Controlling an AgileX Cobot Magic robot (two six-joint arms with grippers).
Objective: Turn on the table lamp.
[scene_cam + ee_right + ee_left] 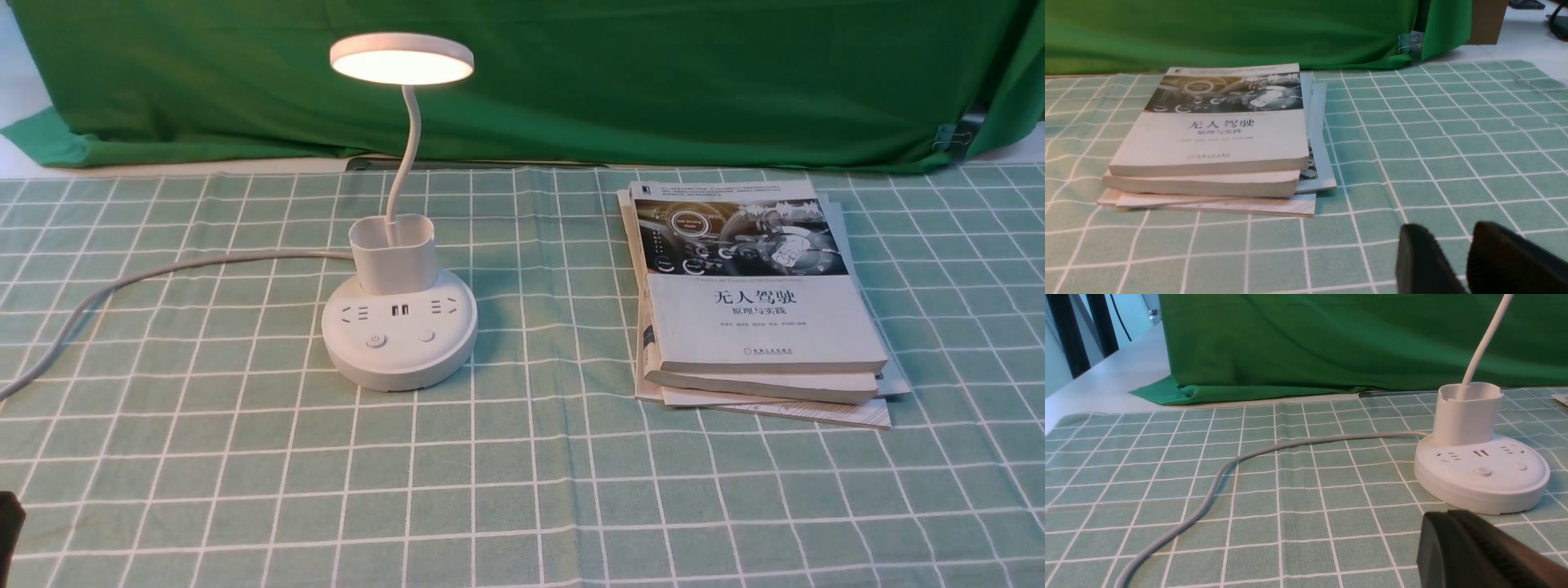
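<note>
lamp (400,327): white | cord (204,260): grey | tablecloth (522,490): green, white grid | backdrop (571,82): green | pincers (1425,261): black

Right hand (1445,228) (blurry, that one) open.

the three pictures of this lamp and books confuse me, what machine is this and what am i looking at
This is a two-armed robot. The front view is taken from between its arms; the other two come from cameras on its left and right wrists.

On a green checked cloth stands a white lamp, its round head glowing, so it is on. A grey cord runs off to the robot's left. To the right lies a stack of books.

The dark shapes in the wrist views are the fingers of each end effector: the left one looks closed or nearly so, the right one is open a little. Neither holds anything that I can see.
</note>
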